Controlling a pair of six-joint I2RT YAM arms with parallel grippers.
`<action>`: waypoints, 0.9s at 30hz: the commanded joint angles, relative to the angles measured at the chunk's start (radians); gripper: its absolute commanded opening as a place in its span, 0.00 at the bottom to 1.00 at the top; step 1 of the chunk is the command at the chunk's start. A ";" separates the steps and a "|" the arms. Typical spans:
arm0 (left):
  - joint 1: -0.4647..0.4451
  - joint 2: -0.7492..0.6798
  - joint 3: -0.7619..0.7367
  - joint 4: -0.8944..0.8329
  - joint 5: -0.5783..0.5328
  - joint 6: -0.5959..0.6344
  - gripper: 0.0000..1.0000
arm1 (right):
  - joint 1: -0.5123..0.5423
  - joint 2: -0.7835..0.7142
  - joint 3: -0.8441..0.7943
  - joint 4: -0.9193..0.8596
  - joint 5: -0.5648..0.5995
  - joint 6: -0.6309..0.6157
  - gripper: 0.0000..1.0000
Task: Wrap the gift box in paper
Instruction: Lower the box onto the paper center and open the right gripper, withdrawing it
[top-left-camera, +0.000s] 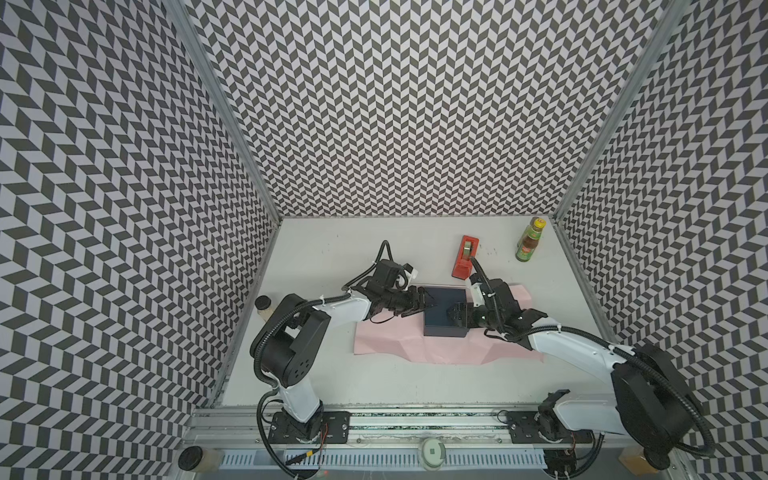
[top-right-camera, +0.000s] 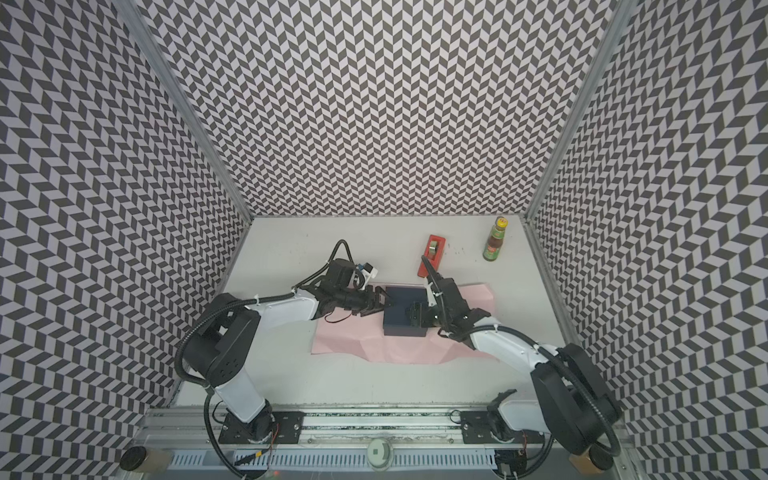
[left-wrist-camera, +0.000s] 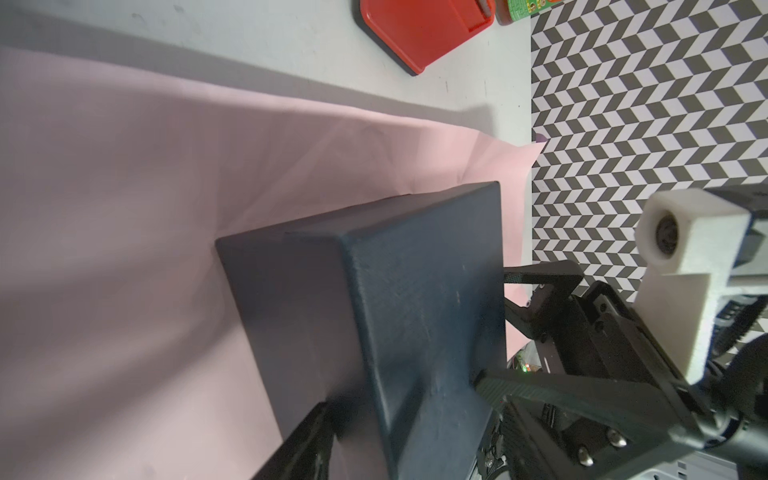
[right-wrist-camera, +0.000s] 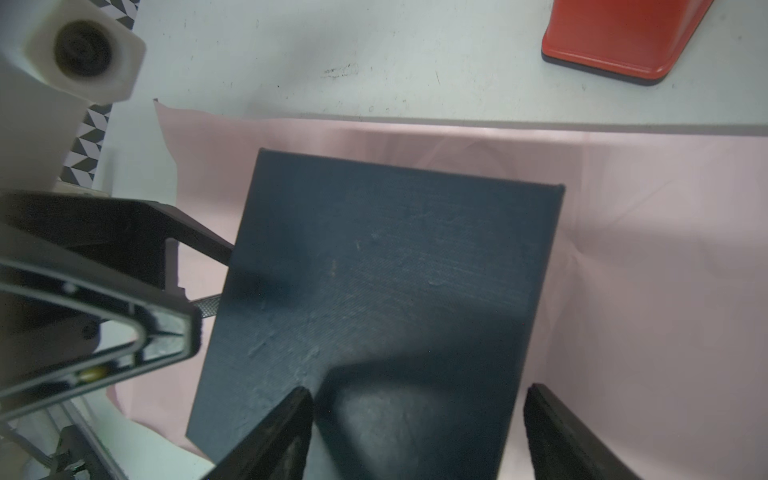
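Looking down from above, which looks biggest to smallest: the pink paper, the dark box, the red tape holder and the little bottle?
1. The paper, by far.
2. The gift box.
3. The tape dispenser and the sauce bottle look too alike to rank; the bottle stands upright and farther back.

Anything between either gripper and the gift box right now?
Nothing visible. The left gripper and right gripper are both at the gift box, jaws apart, on opposite sides. The red tape dispenser and sauce bottle stand farther back, off the paper.
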 joint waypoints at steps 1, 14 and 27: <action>0.013 -0.041 0.018 0.022 0.010 0.024 0.68 | -0.012 -0.044 0.038 -0.022 0.043 -0.027 0.84; -0.007 -0.045 -0.064 0.066 -0.015 0.006 0.71 | -0.028 -0.030 0.061 -0.029 0.022 -0.034 0.94; -0.013 -0.046 -0.067 0.081 -0.019 0.003 0.72 | -0.134 -0.080 0.070 -0.053 0.028 -0.048 0.97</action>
